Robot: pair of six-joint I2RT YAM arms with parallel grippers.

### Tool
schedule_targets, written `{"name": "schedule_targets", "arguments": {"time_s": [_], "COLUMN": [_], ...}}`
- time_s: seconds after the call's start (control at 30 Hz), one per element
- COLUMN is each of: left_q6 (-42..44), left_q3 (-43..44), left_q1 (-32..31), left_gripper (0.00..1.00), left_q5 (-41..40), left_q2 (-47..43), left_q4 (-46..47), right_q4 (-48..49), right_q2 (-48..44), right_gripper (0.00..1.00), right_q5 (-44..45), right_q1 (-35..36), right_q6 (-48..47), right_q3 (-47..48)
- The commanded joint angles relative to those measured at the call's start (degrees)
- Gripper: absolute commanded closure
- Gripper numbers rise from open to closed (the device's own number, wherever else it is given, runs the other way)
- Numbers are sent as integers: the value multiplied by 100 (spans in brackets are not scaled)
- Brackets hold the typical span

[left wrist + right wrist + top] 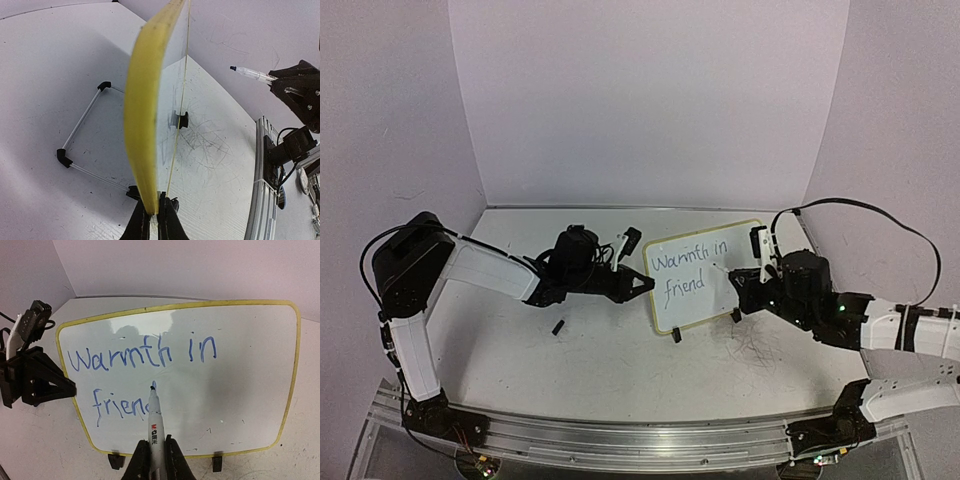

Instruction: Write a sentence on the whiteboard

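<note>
The right gripper (156,446) is pressed together on a marker (154,412), whose dark tip is held clear of the whiteboard (240,400), in front of the end of the second line; the barrel bears a small red logo that seems to read "M&G". The sentence (145,357) reads "Warmth in" above "frien", the next letter hidden behind the tip in the wrist view; the top view gives "friend". The board right of "in" and below the second line is bare.

The left gripper (155,207) pinches the board's yellow left edge, its jaws tight on the frame; the board stands tilted on its long lower edge, where two black clips (115,460) meet the table (600,370), right of centre between the two arms. A wire stand (80,130) lies behind it; a small black piece (559,327) lies apart in front; grey scribbles (755,350) mark the tabletop under the right arm. Pale lilac walls close three sides.
</note>
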Motion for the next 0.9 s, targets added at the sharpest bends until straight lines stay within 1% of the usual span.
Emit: {"name": "schedule_targets", "arguments": {"time_s": [0.0, 0.2, 0.4, 0.67, 0.87], "left_q6": [299, 258, 257, 257, 274], "left_q3": [-42, -13, -58, -10, -28], "left_q1": [-77, -77, -77, -77, -77], "left_gripper": [100, 100, 100, 100, 100], "left_q5": [-111, -126, -200, -167, -155], "left_q2": [26, 67, 40, 122, 116], "left_q4": [-854, -864, -872, -872, -875], "right_q4": [-183, -112, -43, 147, 569], "right_q2": [68, 509, 748, 636, 787], "right_gripper": [100, 100, 100, 100, 100], "right_q5": [-70, -67, 6, 418, -139], "right_q1": [-67, -64, -63, -92, -141], "right_q6": [-56, -61, -69, 97, -141], "right_q3": [-78, 8, 3, -167, -210]}}
